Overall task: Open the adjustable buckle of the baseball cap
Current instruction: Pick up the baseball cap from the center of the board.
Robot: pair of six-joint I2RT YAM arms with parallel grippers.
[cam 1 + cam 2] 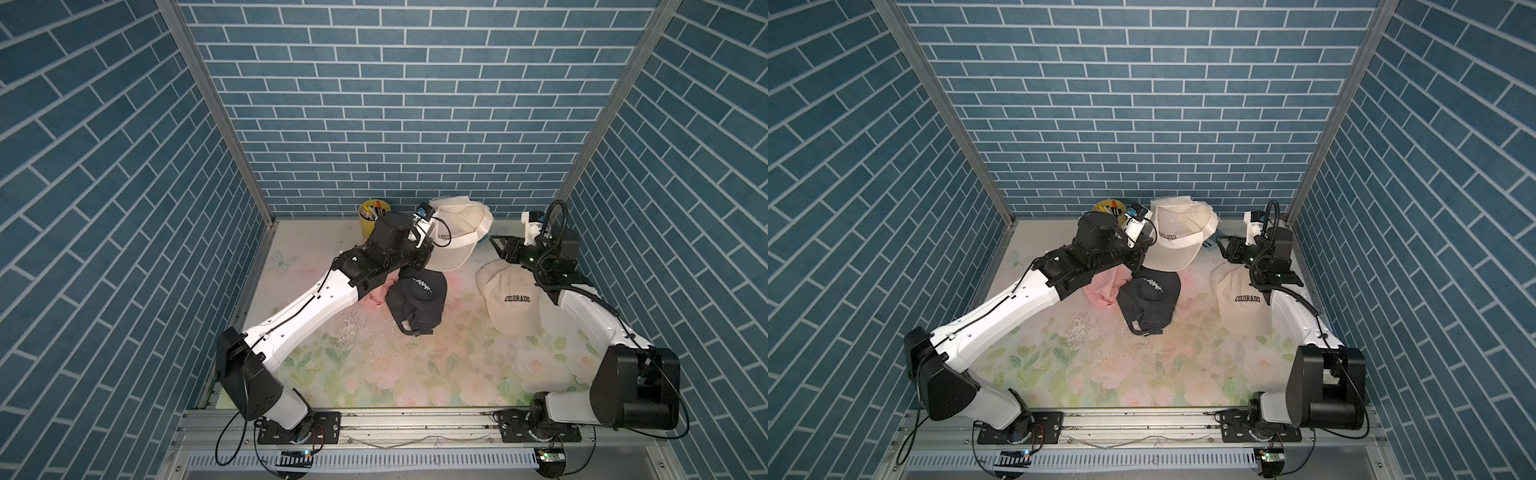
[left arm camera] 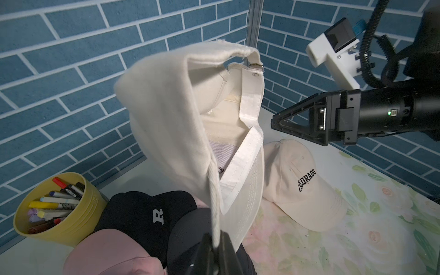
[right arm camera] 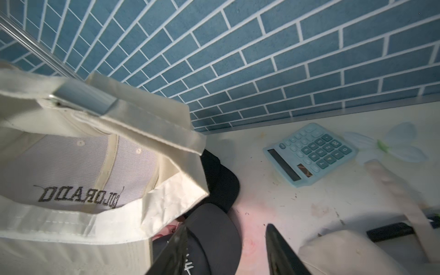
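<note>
A: Cap?
B: Cream baseball cap (image 2: pixel 166 107), off the table. The left gripper (image 2: pixel 215 247) is pinched on its brim edge, with the crown up past the fingertips. "COLORADO" reads reversed from inside.
A: Buckle?
B: Metal buckle (image 3: pixel 83 100) on the back strap, far end from that gripper and near the right gripper (image 2: pixel 273 122), whose jaws are apart, holding nothing.
A: Room?
B: Floral mat (image 1: pixel 395 365), blue brick walls (image 1: pixel 395 104).
A: View differences?
B: Right wrist shows a calculator (image 3: pixel 309 154) that left wrist doesn't. Left wrist shows a marker cup (image 2: pixel 59 209).
</note>
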